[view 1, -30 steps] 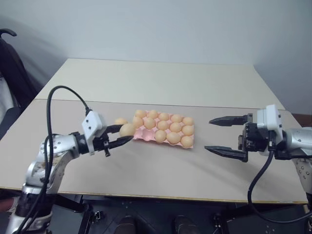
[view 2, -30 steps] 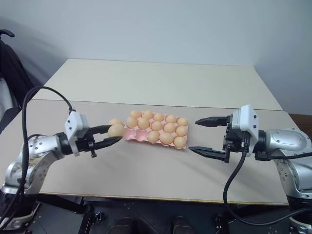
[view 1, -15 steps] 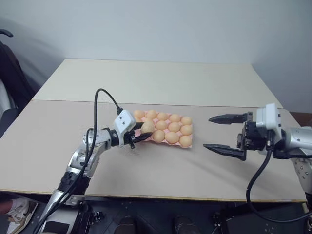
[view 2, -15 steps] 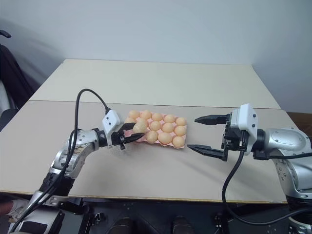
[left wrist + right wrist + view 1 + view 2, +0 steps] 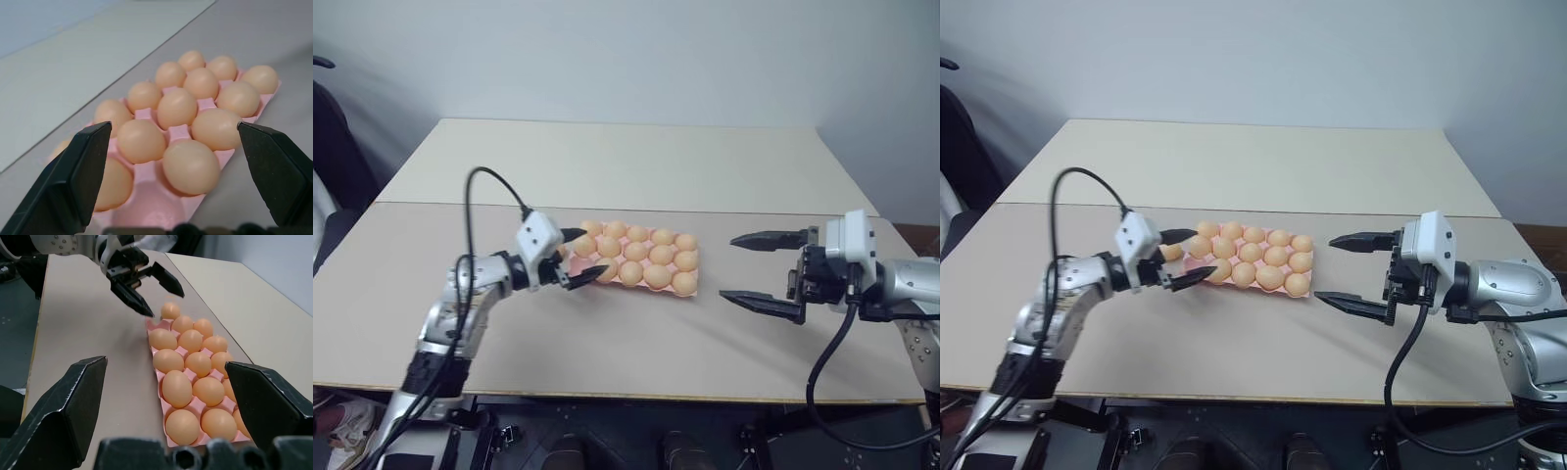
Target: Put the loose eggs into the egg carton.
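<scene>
Left gripper (image 5: 586,257) is spread wide and empty with the pink egg carton (image 5: 607,279) right past its fingertips, so I'd guess it's letting go, while the right gripper (image 5: 766,270) waits wide open beside it.

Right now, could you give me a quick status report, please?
Left gripper open at egg carton. Right gripper open. One loose egg beside the carton. Nothing in the way.
</scene>
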Motion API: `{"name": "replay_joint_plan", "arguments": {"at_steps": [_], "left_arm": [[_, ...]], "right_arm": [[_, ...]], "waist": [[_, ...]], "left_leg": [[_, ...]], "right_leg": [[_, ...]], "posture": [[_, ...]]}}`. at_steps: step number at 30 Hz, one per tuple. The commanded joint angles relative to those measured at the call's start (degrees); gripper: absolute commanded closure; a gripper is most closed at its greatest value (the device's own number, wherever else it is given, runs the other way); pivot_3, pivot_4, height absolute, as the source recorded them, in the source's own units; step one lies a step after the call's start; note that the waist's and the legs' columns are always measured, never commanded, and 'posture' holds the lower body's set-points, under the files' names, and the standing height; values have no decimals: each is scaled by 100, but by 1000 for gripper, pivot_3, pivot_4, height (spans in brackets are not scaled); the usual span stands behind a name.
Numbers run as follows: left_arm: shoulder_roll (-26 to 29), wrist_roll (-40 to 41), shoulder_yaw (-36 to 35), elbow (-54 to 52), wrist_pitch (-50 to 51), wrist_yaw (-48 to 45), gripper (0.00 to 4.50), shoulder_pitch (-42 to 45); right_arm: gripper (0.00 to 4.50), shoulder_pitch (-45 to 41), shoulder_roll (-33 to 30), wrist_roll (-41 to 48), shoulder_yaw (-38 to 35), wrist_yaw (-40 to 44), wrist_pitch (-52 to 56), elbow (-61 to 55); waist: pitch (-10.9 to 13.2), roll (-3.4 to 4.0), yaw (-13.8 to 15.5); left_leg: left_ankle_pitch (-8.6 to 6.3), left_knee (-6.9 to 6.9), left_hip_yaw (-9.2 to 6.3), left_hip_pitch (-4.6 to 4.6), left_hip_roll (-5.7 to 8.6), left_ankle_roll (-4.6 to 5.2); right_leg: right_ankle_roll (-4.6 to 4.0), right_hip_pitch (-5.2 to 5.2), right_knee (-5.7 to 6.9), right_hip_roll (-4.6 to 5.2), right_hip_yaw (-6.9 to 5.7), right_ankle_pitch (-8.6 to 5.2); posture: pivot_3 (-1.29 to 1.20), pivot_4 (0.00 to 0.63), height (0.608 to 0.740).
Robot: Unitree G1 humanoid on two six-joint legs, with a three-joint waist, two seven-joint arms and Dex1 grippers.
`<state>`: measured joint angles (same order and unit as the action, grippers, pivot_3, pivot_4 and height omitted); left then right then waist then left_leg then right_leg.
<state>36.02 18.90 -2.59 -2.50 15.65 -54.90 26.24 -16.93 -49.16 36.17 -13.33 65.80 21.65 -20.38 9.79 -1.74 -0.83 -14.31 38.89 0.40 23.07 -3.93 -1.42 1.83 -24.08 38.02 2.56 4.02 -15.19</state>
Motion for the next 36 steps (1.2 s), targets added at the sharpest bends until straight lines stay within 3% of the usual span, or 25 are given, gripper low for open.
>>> {"name": "replay_joint_plan", "arguments": {"at_steps": [1,8,16,25,28,36], "left_arm": [[602,435,-833,-180,-403,-586,35,-368],[1560,1384,-2189,-132,-487,-1947,35,-1576],[1479,1633,-2690,-575,-397,-1729,35,-2418],[1418,1742,-2610,-789,-329,-1548,35,-2503],[1257,1592,-2436,-681,-267,-995,35,-2127],[793,2,-1064,850,-415,451,35,-422]], "right_arm": [[0,-33,-24,107,-97,53,-100,-74],[0,-119,-50,99,-71,248,-154,123],[0,-148,-41,87,-29,389,-169,229],[0,-237,-61,71,-16,494,-164,291],[0,-205,-57,71,-37,481,-164,253],[0,-228,-13,76,-10,397,-173,173]], "waist": [[0,0,-36],[1,1,10],[1,1,25],[1,1,11],[1,1,30],[0,-1,77]], "left_leg": [[0,-2,1,0,-1,0],[0,-4,7,-1,-3,0],[-1,-3,6,-1,-5,0],[-1,-5,7,-3,-5,0],[-1,-5,7,-2,-4,0],[0,-5,5,-8,-1,0]], "right_leg": [[0,-2,-1,0,0,0],[0,-2,-4,1,-1,-1],[0,-1,-3,1,-3,-1],[0,-2,-2,1,-2,-1],[0,-2,-3,1,-2,-1],[0,4,-2,0,-2,0]], "posture": [[0,150,740],[0,150,740],[0,150,740],[0,150,740],[0,150,740],[0,150,740]]}}
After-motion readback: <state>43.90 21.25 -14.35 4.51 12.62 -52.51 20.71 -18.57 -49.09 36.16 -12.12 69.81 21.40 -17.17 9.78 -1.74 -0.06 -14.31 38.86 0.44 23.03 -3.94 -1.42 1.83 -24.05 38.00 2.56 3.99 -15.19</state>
